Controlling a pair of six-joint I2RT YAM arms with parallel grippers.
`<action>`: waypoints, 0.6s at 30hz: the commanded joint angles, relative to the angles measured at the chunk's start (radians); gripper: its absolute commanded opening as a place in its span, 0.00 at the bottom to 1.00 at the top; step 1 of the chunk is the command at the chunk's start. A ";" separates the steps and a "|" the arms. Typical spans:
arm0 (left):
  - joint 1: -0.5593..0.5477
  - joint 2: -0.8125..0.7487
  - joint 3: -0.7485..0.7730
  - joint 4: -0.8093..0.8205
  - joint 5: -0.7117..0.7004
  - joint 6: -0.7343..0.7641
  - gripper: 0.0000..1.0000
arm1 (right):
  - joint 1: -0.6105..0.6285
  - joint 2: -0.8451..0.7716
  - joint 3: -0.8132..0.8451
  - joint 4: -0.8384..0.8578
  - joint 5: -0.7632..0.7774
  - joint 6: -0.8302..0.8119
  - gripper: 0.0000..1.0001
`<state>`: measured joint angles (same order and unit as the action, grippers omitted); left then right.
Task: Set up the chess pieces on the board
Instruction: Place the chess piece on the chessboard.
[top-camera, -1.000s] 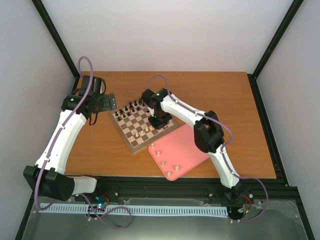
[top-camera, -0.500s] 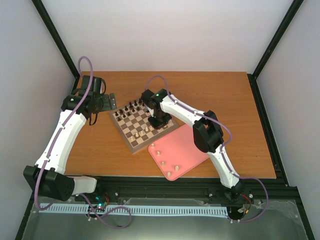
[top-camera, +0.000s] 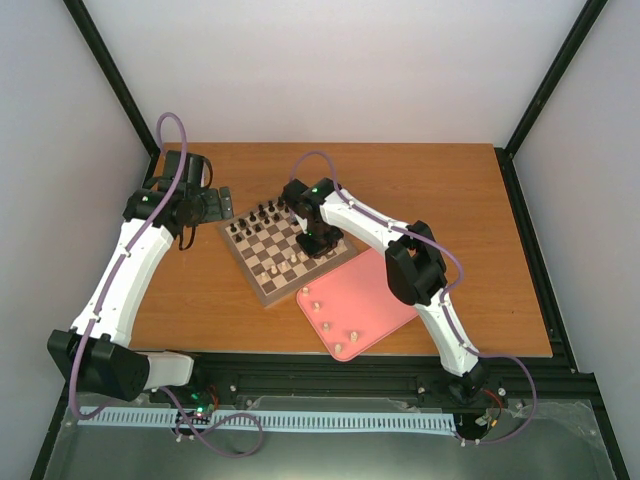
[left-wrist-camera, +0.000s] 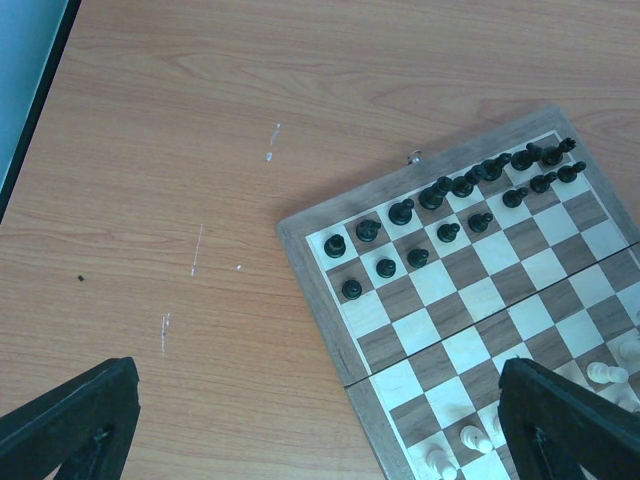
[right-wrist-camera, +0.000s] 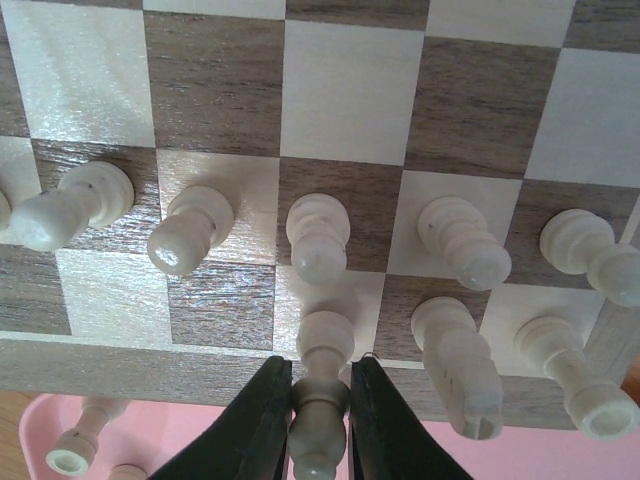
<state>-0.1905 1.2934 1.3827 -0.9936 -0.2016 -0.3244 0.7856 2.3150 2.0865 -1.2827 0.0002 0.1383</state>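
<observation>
The right gripper (right-wrist-camera: 320, 385) hangs over the near rank of the square wooden chessboard with dark-brown and cream squares (right-wrist-camera: 120, 368). Its black jaws are pinched on the stem of a small pale cream chess piece (right-wrist-camera: 324, 338). The piece stands upright between the two fingers, with its head towards the wrist camera and its base at a cream square in the back row. Whether that base has met the wood cannot be told.

The quarters are tight. A tall cream neighbour (right-wrist-camera: 455, 350) stands just beside the right finger, and a cream pawn (right-wrist-camera: 318, 235) waits on the square directly ahead. If the jaws spread wide on release, a finger would likely brush the neighbour and knock it over. If the piece is let go before it is seated, or at a tilt, it could topple off the board's edge. It would then land on the pink rounded-corner tray (top-camera: 385, 290), where several loose cream pieces (top-camera: 326, 324) lie.

The left gripper (left-wrist-camera: 318, 400) hovers with its fingers spread wide and holding nothing. It sits above the brown wooden table (left-wrist-camera: 180, 120) at the board's far corner, near the ranks of small black pieces (left-wrist-camera: 440, 195).
</observation>
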 joint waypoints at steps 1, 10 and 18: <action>0.006 0.007 0.012 0.012 -0.005 0.008 1.00 | -0.005 0.008 0.026 0.008 0.012 -0.001 0.19; 0.007 0.011 0.015 0.012 -0.004 0.008 1.00 | -0.005 -0.028 0.025 0.019 -0.025 -0.010 0.25; 0.006 0.015 0.020 0.010 -0.003 0.009 1.00 | -0.003 -0.161 0.007 0.010 -0.050 0.013 0.38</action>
<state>-0.1905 1.3025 1.3827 -0.9936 -0.2016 -0.3244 0.7856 2.2829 2.0861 -1.2671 -0.0357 0.1402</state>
